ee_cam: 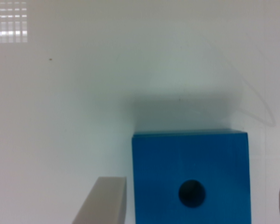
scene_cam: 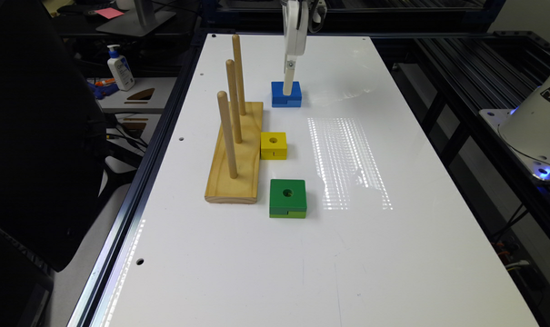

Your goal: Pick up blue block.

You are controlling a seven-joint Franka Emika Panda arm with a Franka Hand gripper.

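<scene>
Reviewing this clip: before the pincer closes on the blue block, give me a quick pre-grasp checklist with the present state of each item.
1. Pincer open: ok, one finger on each side of the blue block with a gap.
2. Block between the fingers: ok, wrist view shows it straddled.
3. Pincer low enough: not yet, exterior view shows the pincer still above the block.
4. Block flat on the white table: ok.
5. Neighbours clear: ok, yellow block, green block and peg stand sit apart.
6. Centred grip: cannot tell, the far finger is mostly cut off.
</scene>
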